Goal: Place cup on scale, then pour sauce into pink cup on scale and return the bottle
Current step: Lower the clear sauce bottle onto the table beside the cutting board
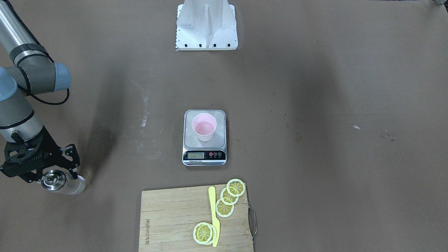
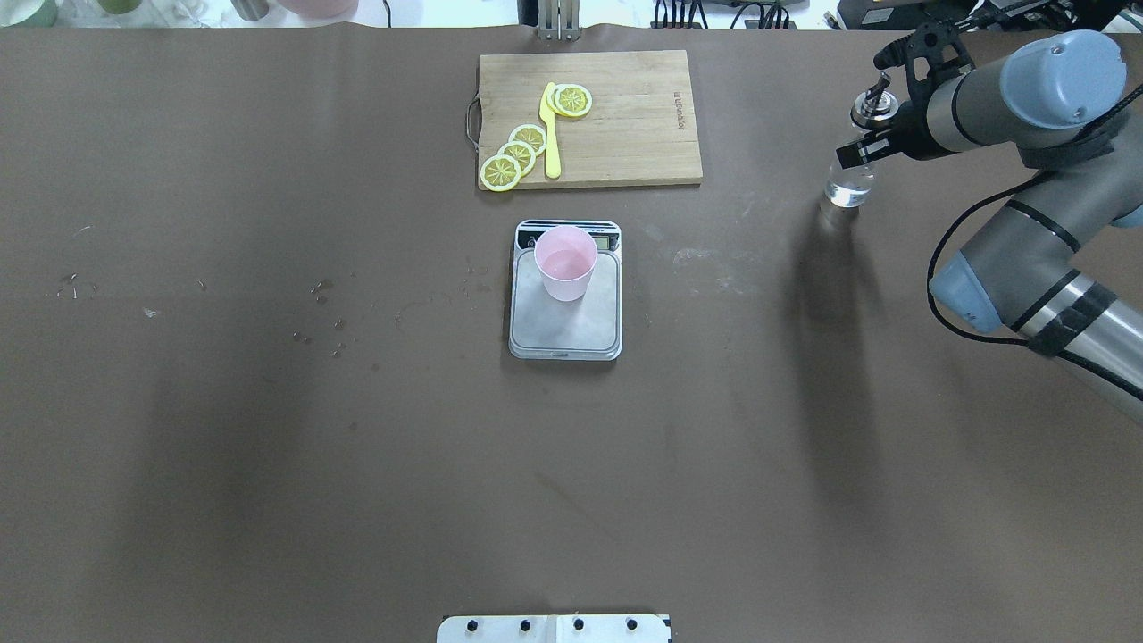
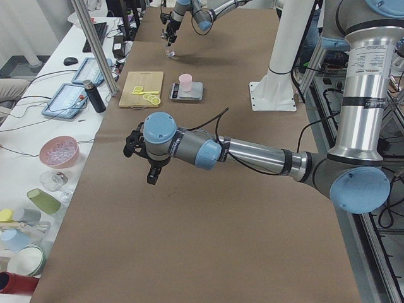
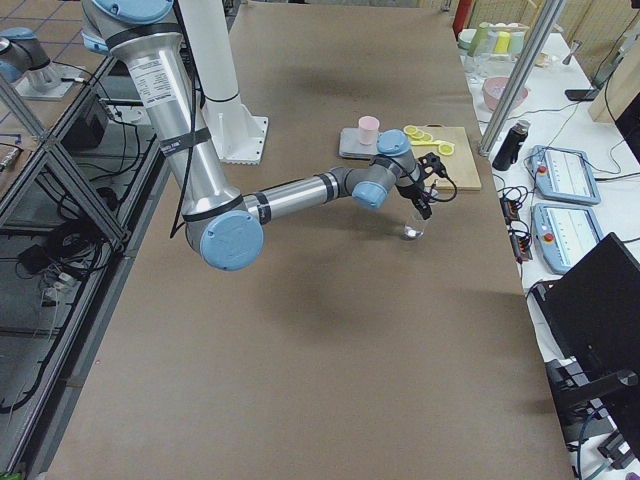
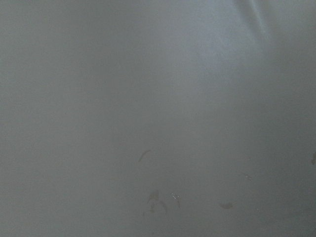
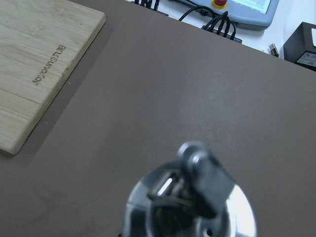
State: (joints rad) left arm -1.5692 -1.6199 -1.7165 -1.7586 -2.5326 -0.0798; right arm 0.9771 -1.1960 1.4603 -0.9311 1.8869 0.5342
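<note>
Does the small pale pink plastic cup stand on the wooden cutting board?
No, the pale pink plastic cup stands upright on the silver-grey platform of the digital scale, apart from the wooden cutting board.

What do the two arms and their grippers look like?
The right arm and left arm are silver tubes with grey joints, pale blue caps and black bands. A black cable loops beside the right arm. The right gripper and left gripper are black open frames.

cutting board carries a burnt-in brand word starting "joy"; remaining letters unclear. scale lcd digits and button labels too small to read.
</note>
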